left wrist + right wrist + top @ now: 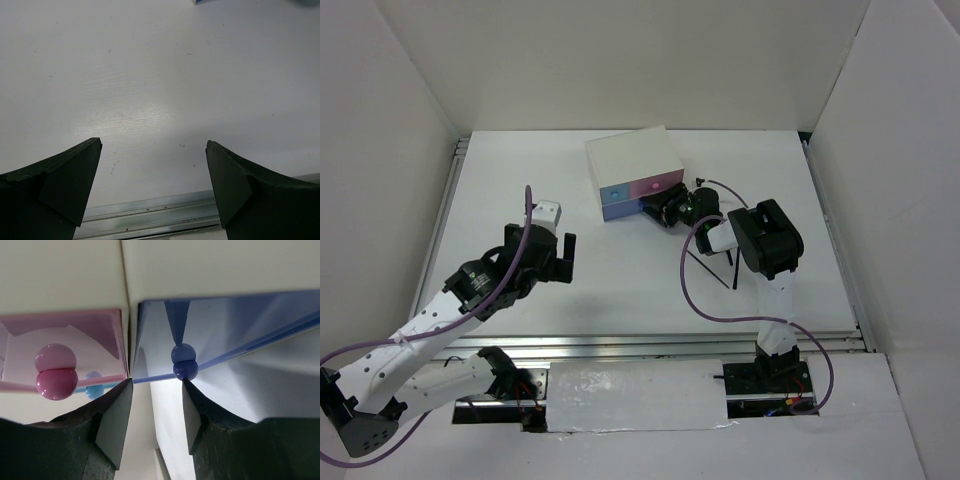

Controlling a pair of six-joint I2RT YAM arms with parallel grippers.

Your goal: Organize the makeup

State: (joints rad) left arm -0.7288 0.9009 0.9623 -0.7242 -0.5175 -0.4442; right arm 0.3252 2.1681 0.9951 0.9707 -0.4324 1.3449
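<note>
Both tools were pictured with jaws apart and empty: the left gripper (154, 142) held over the table (620, 275), the right gripper (157, 382) set at the white box's (630, 158) blue drawer knob (184, 362). Thin black makeup sticks (734, 270) were seen lying beside the right arm (770, 240).

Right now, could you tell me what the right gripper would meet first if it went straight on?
Probably the front of the blue drawer, beside its knob, in the white box; depth is unclear.
</note>
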